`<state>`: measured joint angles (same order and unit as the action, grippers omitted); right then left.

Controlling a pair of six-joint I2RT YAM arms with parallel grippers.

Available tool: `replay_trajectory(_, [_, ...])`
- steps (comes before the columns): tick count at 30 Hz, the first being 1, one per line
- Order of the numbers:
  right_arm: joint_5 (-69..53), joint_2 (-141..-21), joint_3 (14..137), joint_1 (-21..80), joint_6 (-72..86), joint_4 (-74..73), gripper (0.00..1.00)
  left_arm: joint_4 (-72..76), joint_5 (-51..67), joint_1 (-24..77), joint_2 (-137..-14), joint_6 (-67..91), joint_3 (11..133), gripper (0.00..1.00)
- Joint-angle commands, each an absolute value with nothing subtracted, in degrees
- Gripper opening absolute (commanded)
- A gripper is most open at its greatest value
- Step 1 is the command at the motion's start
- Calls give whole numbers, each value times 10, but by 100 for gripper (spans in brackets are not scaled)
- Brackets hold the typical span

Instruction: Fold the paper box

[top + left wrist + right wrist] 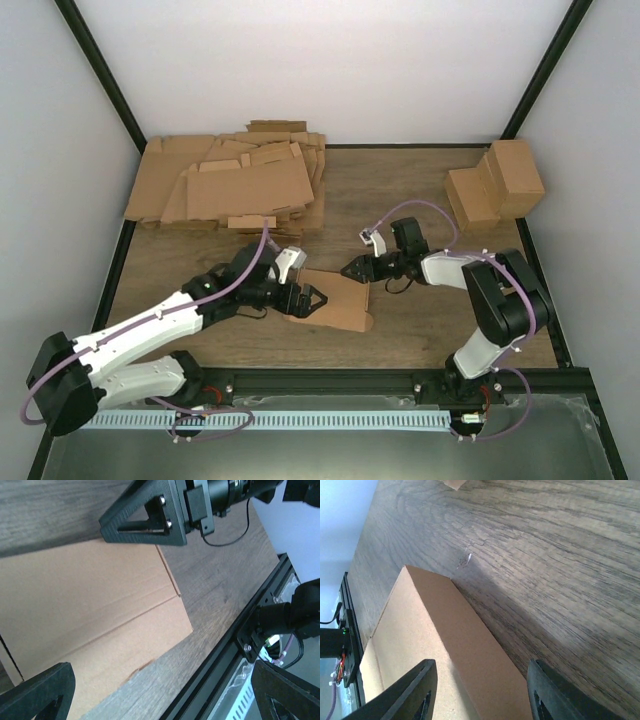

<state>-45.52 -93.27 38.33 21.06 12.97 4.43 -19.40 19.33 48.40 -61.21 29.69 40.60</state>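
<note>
Lying mid-desk between the two arms, the paper box [340,305] looks mostly formed; wrist views show flat panels with pressed crease lines, and one panel turned up along a sharp ridge; walls standing and lid folded over, so only the front flap seems left; plain brown matte card, thin, stiff, clean-cut edges.
Left fingers [37,692] spread wide above a flat panel, holding nothing; right fingers [405,695] straddle the raised ridge at a middling gap; grip or no contact, cannot tell.
Desk [430,325] grey-brown woodgrain; loose heap of flat card sheets [235,185] far left; neat brown cuboids [497,185] far right.
</note>
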Motion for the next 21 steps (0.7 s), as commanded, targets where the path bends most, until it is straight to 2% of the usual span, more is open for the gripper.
replay_trajectory(1, [-466,-949,390,207,131,51,50,-190,186,504,-607,309,388,99])
replay_trajectory(13, [-456,-974,371,180,160,75,42,-154,190,534,-599,339,363,99])
replay_trajectory(21, [-445,-1005,367,164,176,92,41,-154,162,545,-564,375,371,99])
